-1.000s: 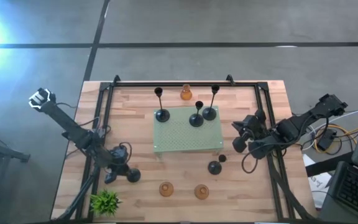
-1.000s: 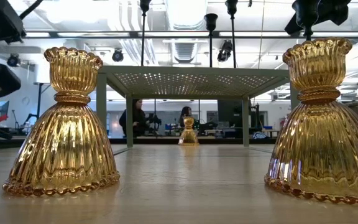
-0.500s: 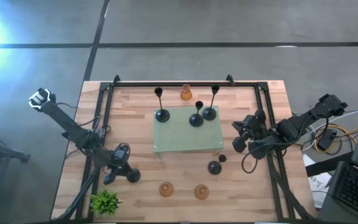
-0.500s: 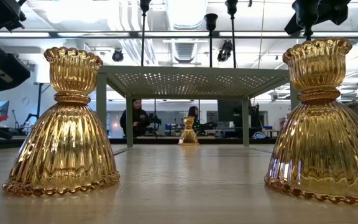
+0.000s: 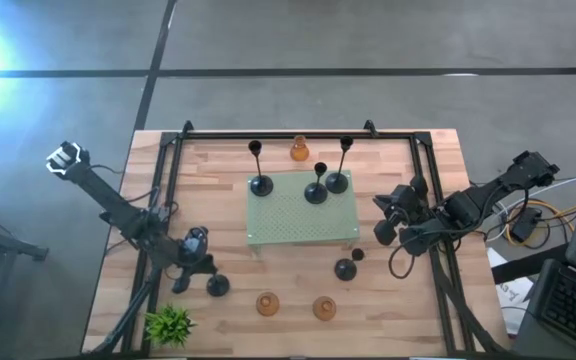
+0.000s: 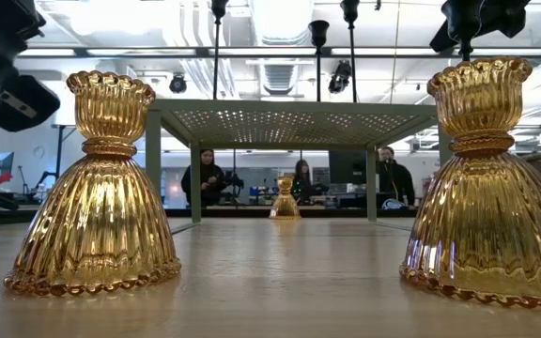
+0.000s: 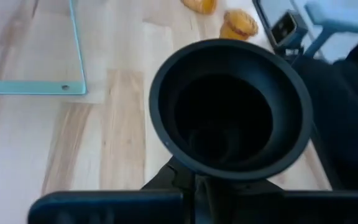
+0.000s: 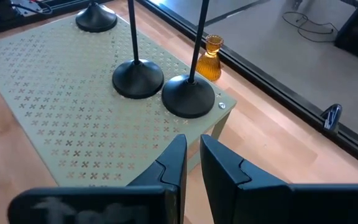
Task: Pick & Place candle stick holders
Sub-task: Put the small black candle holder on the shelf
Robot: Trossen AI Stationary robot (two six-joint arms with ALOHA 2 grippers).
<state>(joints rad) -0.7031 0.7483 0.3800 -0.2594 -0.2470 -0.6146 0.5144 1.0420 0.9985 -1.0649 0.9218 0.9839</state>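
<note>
Near edge of the tabletop (image 5: 218, 170): 2 amber holders (image 5: 267, 303). The left gripper (image 5: 200, 268) fingers pinch a black holder (image 7: 230, 116), tilted. The right gripper (image 8: 191, 163) fingers rest nearly together, holding nothing. Farther back, 3 black holders (image 5: 315, 192) stand on the green perforated stand (image 5: 298, 225).

Overhead looks down, low level, both sharing table (image 5: 408, 300)

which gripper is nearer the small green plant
Left. The left gripper is just beside the small green plant, near the table's front-left corner; the right gripper is far across the table.
</note>
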